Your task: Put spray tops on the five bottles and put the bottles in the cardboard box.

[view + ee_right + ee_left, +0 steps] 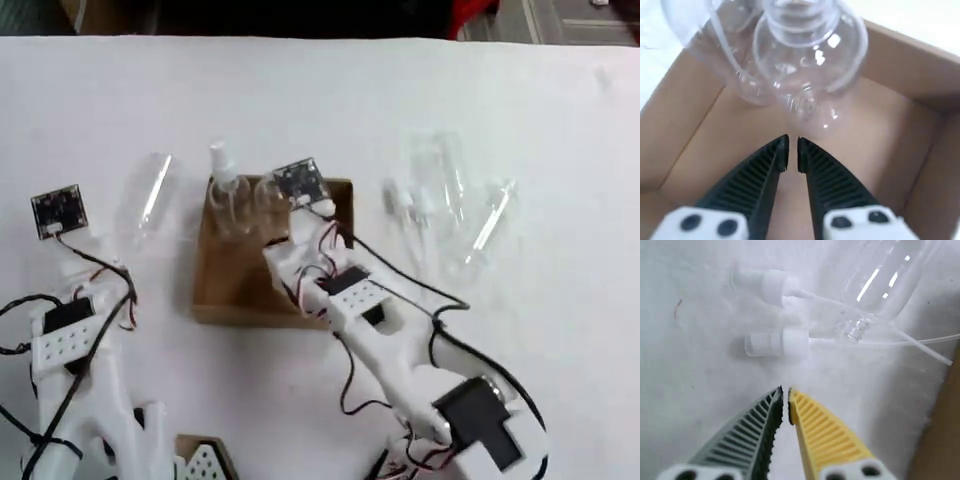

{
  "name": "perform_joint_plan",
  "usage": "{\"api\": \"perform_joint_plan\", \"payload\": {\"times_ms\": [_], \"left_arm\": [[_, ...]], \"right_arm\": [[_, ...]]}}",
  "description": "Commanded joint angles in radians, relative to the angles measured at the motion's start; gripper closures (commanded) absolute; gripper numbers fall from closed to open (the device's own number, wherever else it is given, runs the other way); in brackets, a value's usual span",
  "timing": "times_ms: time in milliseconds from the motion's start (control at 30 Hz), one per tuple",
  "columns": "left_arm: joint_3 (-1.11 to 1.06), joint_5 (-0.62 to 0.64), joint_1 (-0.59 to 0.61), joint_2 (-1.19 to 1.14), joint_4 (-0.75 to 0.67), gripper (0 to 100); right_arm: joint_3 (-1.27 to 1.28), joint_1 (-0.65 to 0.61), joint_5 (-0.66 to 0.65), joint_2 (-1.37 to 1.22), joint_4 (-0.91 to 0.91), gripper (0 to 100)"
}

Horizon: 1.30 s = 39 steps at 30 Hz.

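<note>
Ahead of the shut, empty left tool (789, 405) lie spray tops (777, 344), likely light, best gripped at the collar; the right tool (791, 150) is also shut, empty.

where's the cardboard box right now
In the high view the cardboard box sits mid-table, just right of a loose bottle, with the right gripper over it and two clear bottles at its far end.
</note>
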State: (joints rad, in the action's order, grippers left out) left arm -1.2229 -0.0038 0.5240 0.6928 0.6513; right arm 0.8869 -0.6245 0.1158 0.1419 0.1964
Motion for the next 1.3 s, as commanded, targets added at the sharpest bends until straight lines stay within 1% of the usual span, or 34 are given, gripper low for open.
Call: {"api": "perform_joint_plan", "payload": {"times_ms": [0,167,400,533,733,867,1033,1167,1267], "left_arm": [[0.006,-0.008,-0.013,0.001,-0.015,98],[0.006,-0.008,-0.013,0.001,-0.014,98],[0.006,-0.008,-0.013,0.001,-0.014,98],[0.006,-0.008,-0.013,0.001,-0.014,98],[0.006,-0.008,-0.013,0.001,-0.014,98],[0.006,-0.006,-0.013,0.001,-0.014,98],[0.006,-0.006,-0.013,0.001,-0.014,98],[0.006,-0.006,-0.013,0.001,-0.014,98],[0.006,-0.006,-0.013,0.001,-0.014,98]], "right_arm": [[-0.044,-0.002,0.0,-0.013,-0.062,98.2],[-0.078,-0.001,0.0,-0.038,-0.062,98.0],[-0.178,0.021,0.0,-0.171,-0.048,97.9],[-0.175,0.018,0.0,-0.134,-0.005,98.1],[-0.146,-0.001,0.0,-0.039,0.114,98.1],[-0.12,-0.059,-0.002,-0.021,0.114,98.1],[-0.118,-0.065,-0.002,-0.015,0.114,98.1],[-0.124,-0.122,-0.002,-0.021,0.111,98.1],[-0.118,-0.128,-0.002,-0.022,0.035,98.1]]}}
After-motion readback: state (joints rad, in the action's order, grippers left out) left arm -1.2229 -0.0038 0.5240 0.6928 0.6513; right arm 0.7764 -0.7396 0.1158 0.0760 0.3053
